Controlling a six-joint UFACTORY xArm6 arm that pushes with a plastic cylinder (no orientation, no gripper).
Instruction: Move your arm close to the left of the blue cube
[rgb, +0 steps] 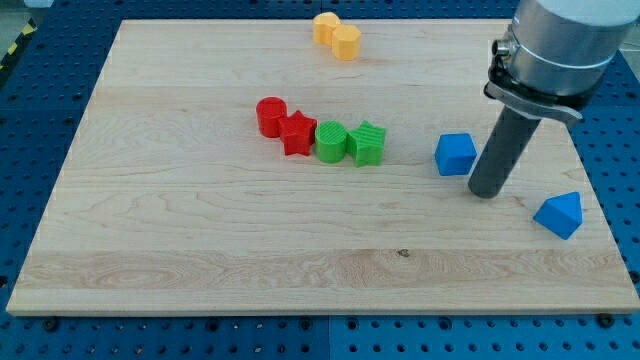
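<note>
The blue cube sits on the wooden board at the view's right of centre. My tip rests on the board just to the view's right of the cube and slightly lower, a small gap apart from it. A second blue block, wedge-shaped, lies further to the view's right, near the board's right edge.
A red cylinder, a red star, a green cylinder and a green star form a touching row left of the blue cube. Two yellow blocks sit at the board's top edge.
</note>
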